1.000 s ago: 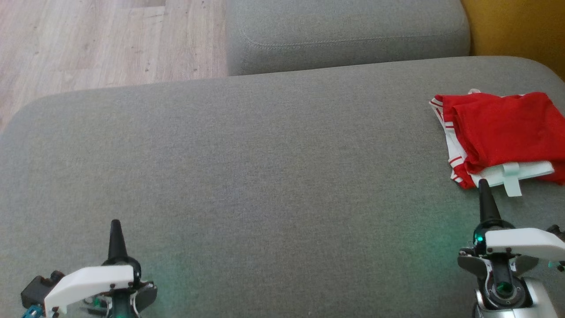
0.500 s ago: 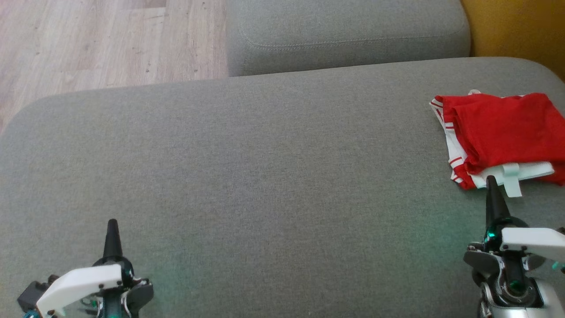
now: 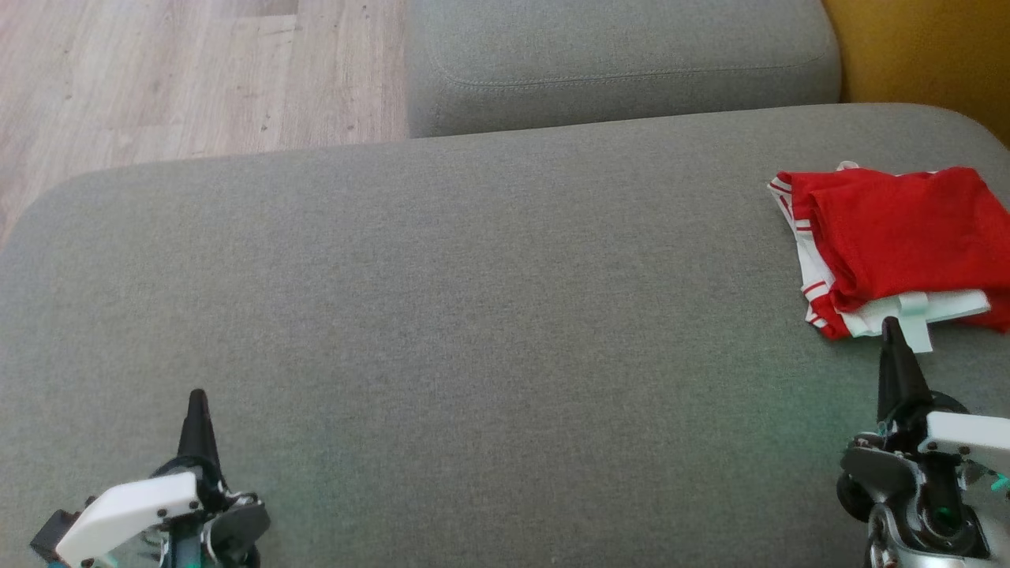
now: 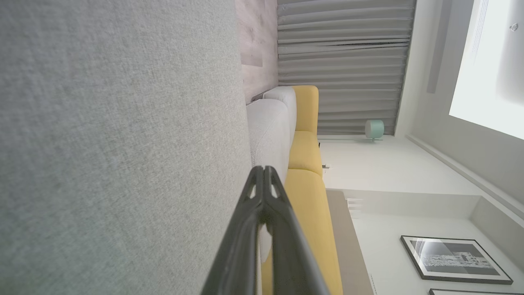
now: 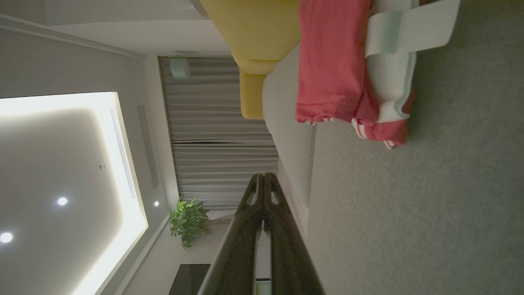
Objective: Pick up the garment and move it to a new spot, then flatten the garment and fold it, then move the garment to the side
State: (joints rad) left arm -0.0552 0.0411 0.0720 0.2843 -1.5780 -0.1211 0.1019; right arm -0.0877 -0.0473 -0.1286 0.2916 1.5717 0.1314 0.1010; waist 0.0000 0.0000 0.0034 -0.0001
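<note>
Seemingly at the close of the job, the head view shows the garment [image 3: 907, 229] lying as a compact red bundle with white striped trim at the far right of the grey sofa seat [image 3: 473, 315]. That placement reads as the "to the side" spot, since the broad middle of the seat is bare. The right jaws are pressed together, their tip just short of the bundle's near edge beside a pale strip [image 3: 915, 331] that sticks out from the fold, and they hold nothing. The left jaws are likewise together low at the left, well apart from the cloth, probably parked out of the way because one arm suffices for a small nudge. From the left wrist view, the two dark fingers [image 4: 249, 213] meet along their length over plain grey fabric, with a yellow cushion [image 4: 305, 151] and a curtain [image 4: 339, 61] beyond. From the right wrist view, the fingers [image 5: 249, 213] are also closed tip to tip, and the garment [image 5: 331, 61] sits ahead of them, apart from the tips, red layer stacked against white. The stack looks neat enough that I judge the folding done.
</note>
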